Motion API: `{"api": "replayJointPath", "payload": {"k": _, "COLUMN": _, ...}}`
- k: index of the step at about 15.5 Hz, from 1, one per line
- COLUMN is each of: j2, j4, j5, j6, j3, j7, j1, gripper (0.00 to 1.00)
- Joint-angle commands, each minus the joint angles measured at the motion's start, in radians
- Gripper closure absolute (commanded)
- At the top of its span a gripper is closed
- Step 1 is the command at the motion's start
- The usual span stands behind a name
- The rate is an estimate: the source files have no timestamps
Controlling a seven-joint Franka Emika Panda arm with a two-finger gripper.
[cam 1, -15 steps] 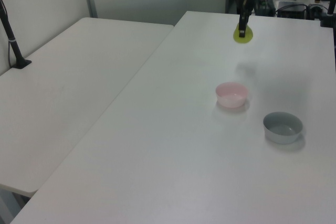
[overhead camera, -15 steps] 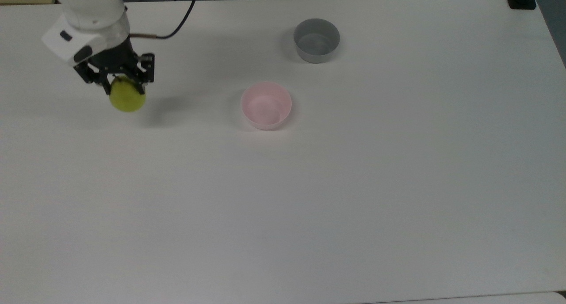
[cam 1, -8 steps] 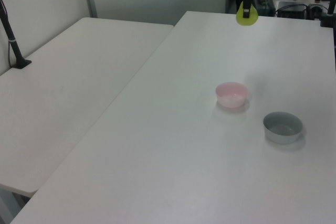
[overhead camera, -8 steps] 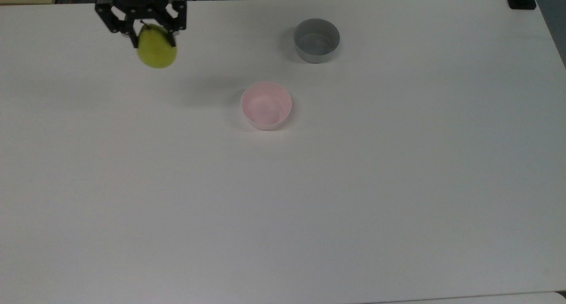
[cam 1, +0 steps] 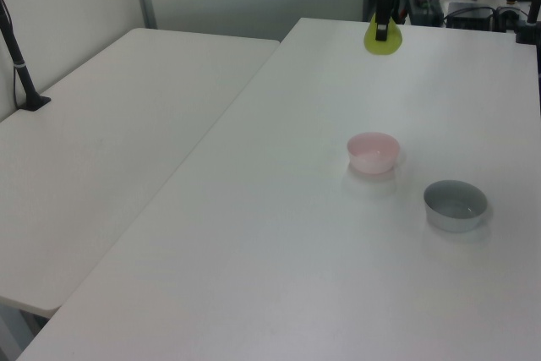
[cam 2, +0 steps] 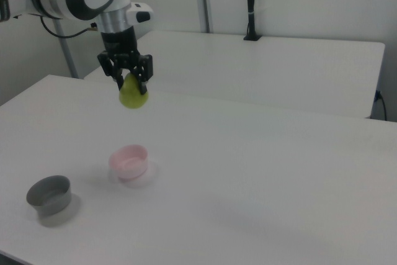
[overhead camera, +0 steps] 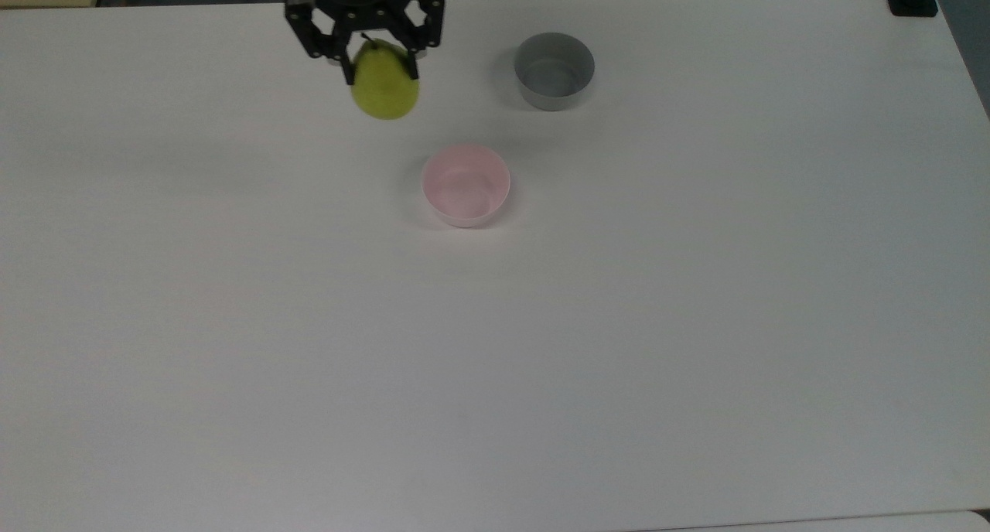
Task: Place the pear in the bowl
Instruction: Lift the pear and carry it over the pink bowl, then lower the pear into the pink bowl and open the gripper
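The yellow-green pear [overhead camera: 385, 84] [cam 1: 383, 38] [cam 2: 133, 96] hangs in the air, and my gripper [overhead camera: 374, 62] [cam 2: 129, 83] is shut on its upper part. The pale pink bowl [overhead camera: 465, 185] [cam 1: 373, 151] [cam 2: 129, 161] stands empty on the white table [overhead camera: 541, 346]. In the top view the pear is up and to the left of this bowl. In the right view the pear hangs high over the table, a little above the bowl's place.
A grey bowl [overhead camera: 554, 69] [cam 1: 456, 204] [cam 2: 49, 195] of similar size stands empty near the pink one, close to the table's far edge in the top view. A second white table [cam 1: 110, 133] adjoins on the left view's left.
My gripper has carried the pear rightward across the top view, from the table's far left to just left of the bowls. It has also risen. Both bowls stay put.
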Motion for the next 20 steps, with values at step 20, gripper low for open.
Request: {"api": "replayJointPath", "payload": {"k": 20, "j2": 0.170, "j4": -0.299, "j5": -0.037, "j6": 0.377, "j3": -0.012, "j7": 0.075, "j1": 0.154, "gripper": 0.86}}
